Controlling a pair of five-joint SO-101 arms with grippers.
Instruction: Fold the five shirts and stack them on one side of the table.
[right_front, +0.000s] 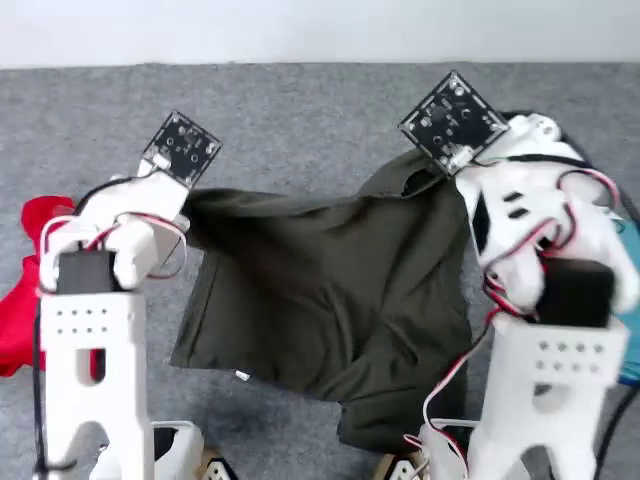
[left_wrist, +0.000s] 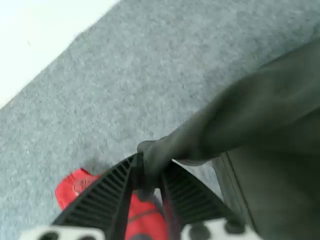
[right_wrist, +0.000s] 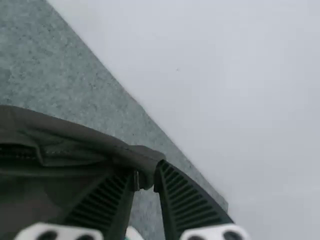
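Observation:
A dark olive shirt (right_front: 330, 290) hangs stretched between both arms over the grey table, its lower part crumpled on the surface. My left gripper (left_wrist: 147, 175) is shut on a bunched corner of the olive shirt (left_wrist: 240, 120); in the high view this gripper (right_front: 185, 205) sits at the shirt's left upper corner. My right gripper (right_wrist: 145, 180) is shut on a folded edge of the same shirt (right_wrist: 75, 140), and it holds the right upper corner (right_front: 445, 165) in the high view. A red shirt (right_front: 30, 290) lies crumpled at the table's left edge, and the red shirt (left_wrist: 85, 192) shows under the left fingers.
The grey felt table (right_front: 300, 120) is bare behind the shirt, up to a white wall (right_front: 300, 30). A teal item (right_front: 630, 300) lies at the right edge beside the right arm's base. Both arm bases stand at the front edge.

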